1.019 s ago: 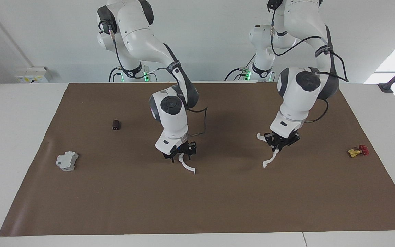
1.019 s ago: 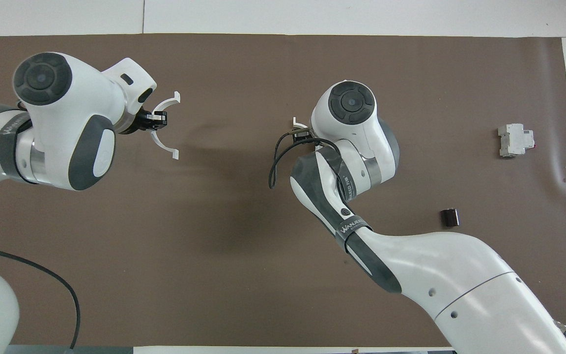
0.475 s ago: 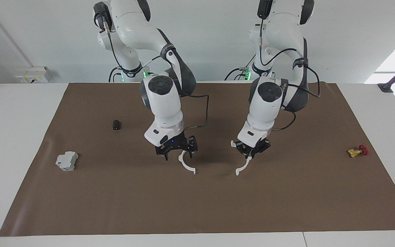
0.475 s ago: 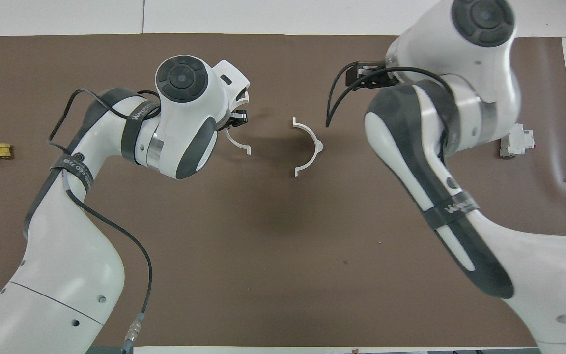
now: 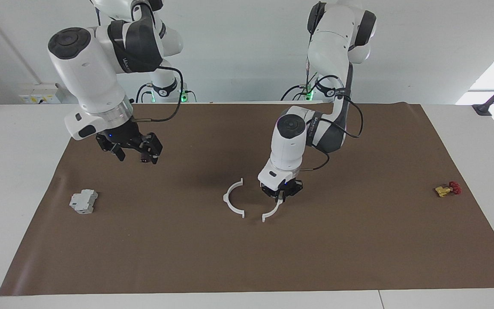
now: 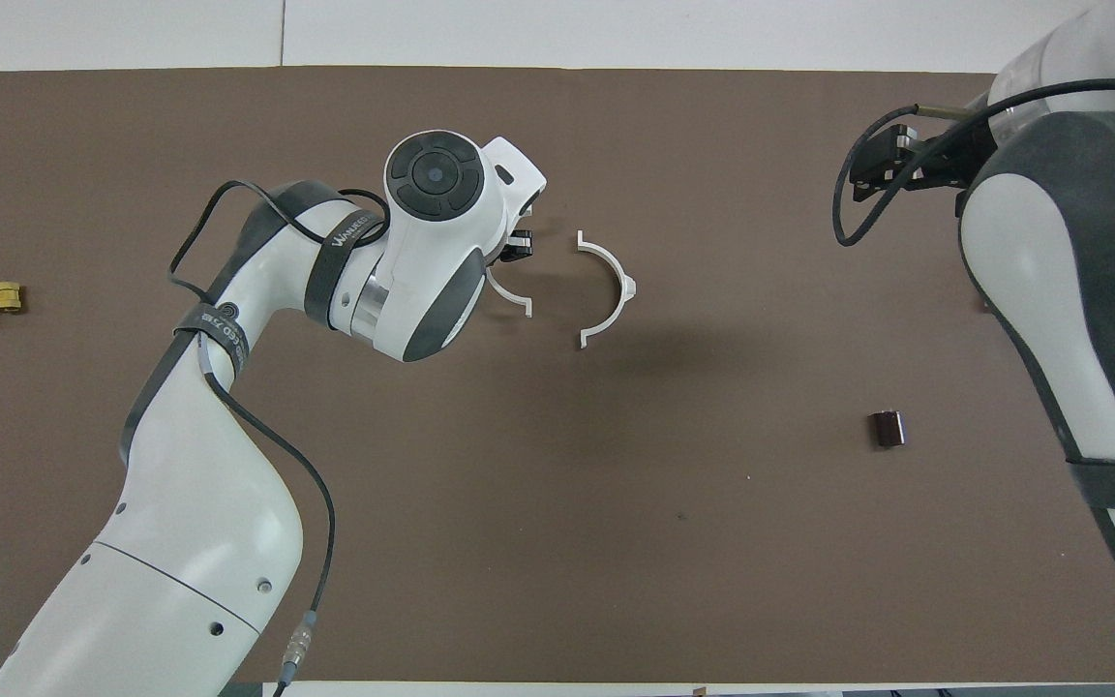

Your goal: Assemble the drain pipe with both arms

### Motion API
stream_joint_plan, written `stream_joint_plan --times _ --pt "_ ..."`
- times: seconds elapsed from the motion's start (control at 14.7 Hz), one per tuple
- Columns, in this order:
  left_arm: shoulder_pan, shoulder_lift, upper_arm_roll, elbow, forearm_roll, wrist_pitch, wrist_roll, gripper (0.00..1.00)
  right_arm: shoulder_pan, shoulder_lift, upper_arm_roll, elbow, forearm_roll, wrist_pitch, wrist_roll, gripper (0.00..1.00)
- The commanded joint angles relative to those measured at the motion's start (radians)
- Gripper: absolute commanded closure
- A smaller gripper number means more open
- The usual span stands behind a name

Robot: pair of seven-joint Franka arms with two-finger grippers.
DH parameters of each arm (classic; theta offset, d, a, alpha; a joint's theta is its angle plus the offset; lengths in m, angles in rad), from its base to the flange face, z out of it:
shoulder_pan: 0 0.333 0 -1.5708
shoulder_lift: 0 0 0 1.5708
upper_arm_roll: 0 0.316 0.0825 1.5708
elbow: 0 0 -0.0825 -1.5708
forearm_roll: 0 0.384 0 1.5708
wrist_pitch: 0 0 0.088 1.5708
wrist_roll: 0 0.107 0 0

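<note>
Meanwhile, one half-ring lay free on the mat and the other hung in the left gripper's grasp.

From the facing view, the left gripper (image 5: 282, 196) was clenched on a white half-ring (image 5: 272, 212) just beside the loose half-ring (image 5: 232, 201) lying mid-mat, their open sides toward each other; the right gripper (image 5: 130, 151) hung raised and empty, fingers spread, over the mat toward the grey block (image 5: 83, 201). From overhead, the held half-ring (image 6: 509, 295) sat close to the loose one (image 6: 608, 290), ends apart; a small dark cylinder (image 6: 887, 428) lay nearer the robots.

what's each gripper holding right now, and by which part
Left gripper is shut on one half-ring, gripped near the middle of its arc. Right gripper is open, holding nothing.
</note>
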Motion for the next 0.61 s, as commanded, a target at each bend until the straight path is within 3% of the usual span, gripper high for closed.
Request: stream_joint_plan --times 0.0,0.07,0.27,0.54 --pt "-0.058 0.048 0.018 0.036 0.021 -0.005 -0.036 1.0 -0.044 -0.102 0.009 -0.109 0.001 -0.013 -0.074 0.0" --pt "-0.079 0.083 0.025 0.054 0.021 -0.005 -0.068 1.0 -0.056 -0.123 0.008 -0.126 0.001 -0.025 -0.093 0.0" --pt "-0.111 0.085 0.05 0.061 0.025 -0.018 -0.1 1.0 -0.076 -0.163 0.009 -0.135 0.001 -0.095 -0.108 0.0" --pt "-0.133 0.08 0.05 0.058 0.068 -0.019 -0.137 1.0 -0.114 -0.287 0.009 -0.272 -0.005 -0.077 -0.139 0.0"
